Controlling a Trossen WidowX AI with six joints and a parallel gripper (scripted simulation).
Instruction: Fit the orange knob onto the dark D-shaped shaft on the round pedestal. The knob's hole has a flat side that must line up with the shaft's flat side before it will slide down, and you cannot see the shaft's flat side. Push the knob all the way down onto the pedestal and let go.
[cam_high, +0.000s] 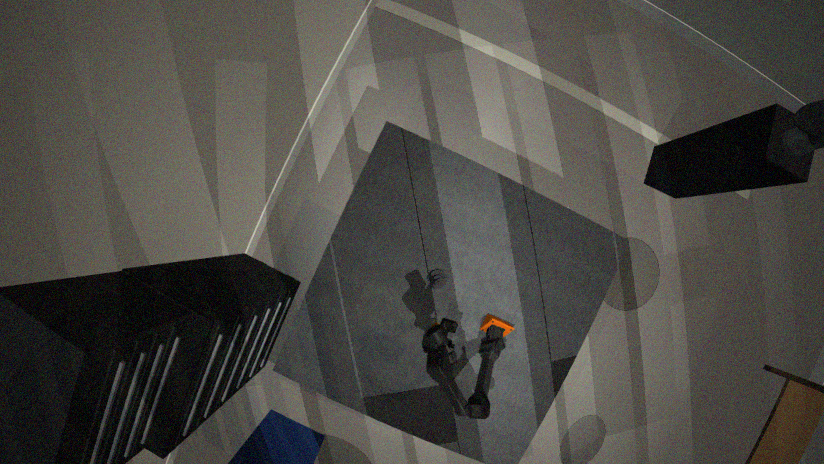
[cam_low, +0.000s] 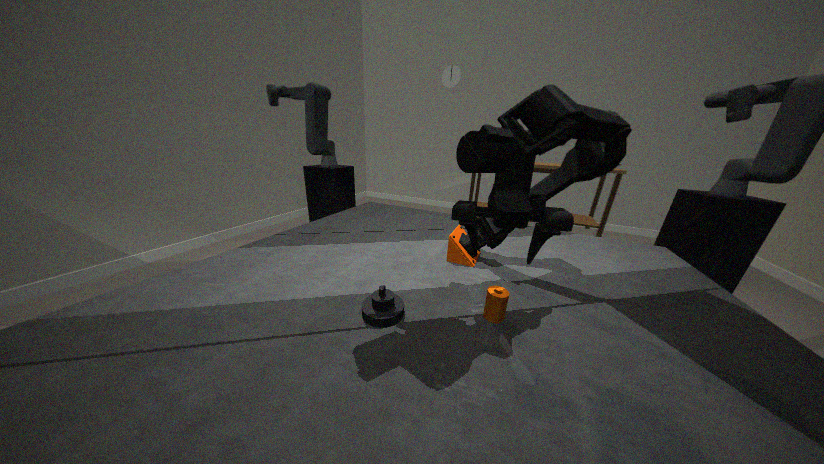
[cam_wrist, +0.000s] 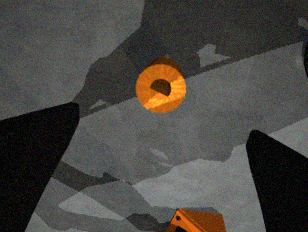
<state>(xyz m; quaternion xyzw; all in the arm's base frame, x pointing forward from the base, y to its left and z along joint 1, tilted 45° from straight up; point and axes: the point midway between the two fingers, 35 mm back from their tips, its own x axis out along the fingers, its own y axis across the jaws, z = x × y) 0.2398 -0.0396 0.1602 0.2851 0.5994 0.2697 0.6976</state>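
Observation:
The orange knob (cam_low: 495, 306) (cam_wrist: 160, 105) stands upright on the mat. Its D-shaped hole shows in the wrist view, with the flat side toward the lower left. In the top view the arm mostly hides it. The round dark pedestal (cam_low: 382, 314) (cam_high: 435, 277) stands left of the knob in the exterior view, with its thin shaft upright and bare. My gripper (cam_wrist: 166, 125) is open and empty, pointing down above the mat. The knob lies beyond the fingertips in the wrist view, a little above the midpoint between them. The shaft's flat side cannot be made out.
An orange bracket (cam_high: 497, 325) (cam_low: 459, 253) (cam_wrist: 202, 222) sits at my arm's base. Two other grey arms stand on black blocks (cam_low: 329, 193) (cam_low: 720, 236) beyond the grey mat (cam_low: 230, 403). A wooden shelf stands behind. My arm casts shadows around the knob.

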